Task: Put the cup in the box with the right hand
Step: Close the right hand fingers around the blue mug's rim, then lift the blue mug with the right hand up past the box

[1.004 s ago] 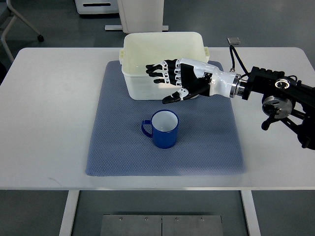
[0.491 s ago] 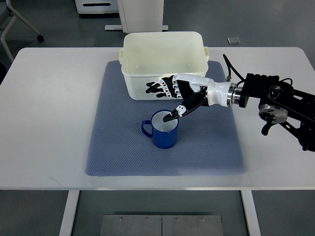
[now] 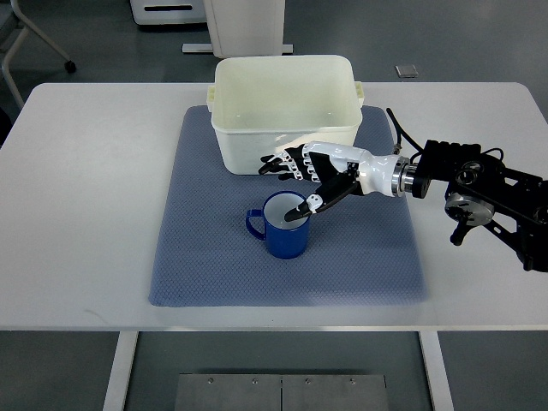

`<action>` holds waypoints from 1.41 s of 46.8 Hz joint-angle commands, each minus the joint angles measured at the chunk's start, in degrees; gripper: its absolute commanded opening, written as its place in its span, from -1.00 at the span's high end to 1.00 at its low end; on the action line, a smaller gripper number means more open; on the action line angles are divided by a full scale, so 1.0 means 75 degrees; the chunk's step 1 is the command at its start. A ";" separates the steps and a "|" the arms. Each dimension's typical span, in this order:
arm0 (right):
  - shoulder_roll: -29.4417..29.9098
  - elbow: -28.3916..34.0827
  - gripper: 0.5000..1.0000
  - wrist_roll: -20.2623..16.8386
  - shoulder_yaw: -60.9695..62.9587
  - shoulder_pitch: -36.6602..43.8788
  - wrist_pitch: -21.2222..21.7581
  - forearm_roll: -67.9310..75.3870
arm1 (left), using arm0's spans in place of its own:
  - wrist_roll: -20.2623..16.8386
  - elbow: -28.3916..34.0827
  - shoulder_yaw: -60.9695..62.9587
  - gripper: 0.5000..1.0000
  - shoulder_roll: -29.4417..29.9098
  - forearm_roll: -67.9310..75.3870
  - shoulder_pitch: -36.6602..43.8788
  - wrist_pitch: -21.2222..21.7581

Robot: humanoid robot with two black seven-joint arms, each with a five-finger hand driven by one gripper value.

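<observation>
Blue cup (image 3: 285, 227) upright on the mat (image 3: 360, 248), just in front of the white box (image 3: 284, 111), handle to pic left. Right hand (image 3: 318, 169) above cup's far-right rim; thumb tip over the mouth, maybe dipping in, can't tell if touching. Other fingers (image 3: 282, 163) spread wide toward box's near wall, holding nothing. Cup not gripped. Open mat left, right & front of cup; bare table (image 3: 86, 171) beyond mat edges.

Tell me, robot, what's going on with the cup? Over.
Right robot hand open above the cup, thumb over its rim, no grip yet. Cup upright on mat, in front of box. Nothing in the way.
</observation>
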 commanded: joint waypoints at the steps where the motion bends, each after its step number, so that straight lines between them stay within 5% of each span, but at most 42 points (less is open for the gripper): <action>1: 0.0000 0.0000 -0.89 0.0002 -0.0035 -0.0059 0.0001 -0.0012 | -0.0002 0.0000 0.0002 -1.00 0.0000 0.0000 0.0000 0.0000; 53: 0.0527 -0.0750 -0.87 0.0025 -0.0070 -0.0575 -0.0011 -0.0305 | -0.0002 0.0000 0.0002 -1.00 0.0000 0.0000 0.0000 0.0000; 58: 0.0527 -0.0750 -0.32 0.0037 -0.0070 -0.0575 -0.0011 -0.0305 | -0.0002 0.0000 0.0002 -1.00 0.0000 0.0000 0.0000 0.0000; 62: 0.0527 -0.0762 1.00 0.0013 -0.0070 -0.0540 0.0001 -0.0305 | -0.0002 0.0000 0.0002 -1.00 0.0000 0.0000 0.0000 0.0000; 66: 0.0550 -0.0820 1.00 -0.0034 -0.0024 -0.0552 -0.0034 -0.0270 | -0.0002 0.0000 -0.0010 -1.00 0.0000 0.0000 0.0000 0.0000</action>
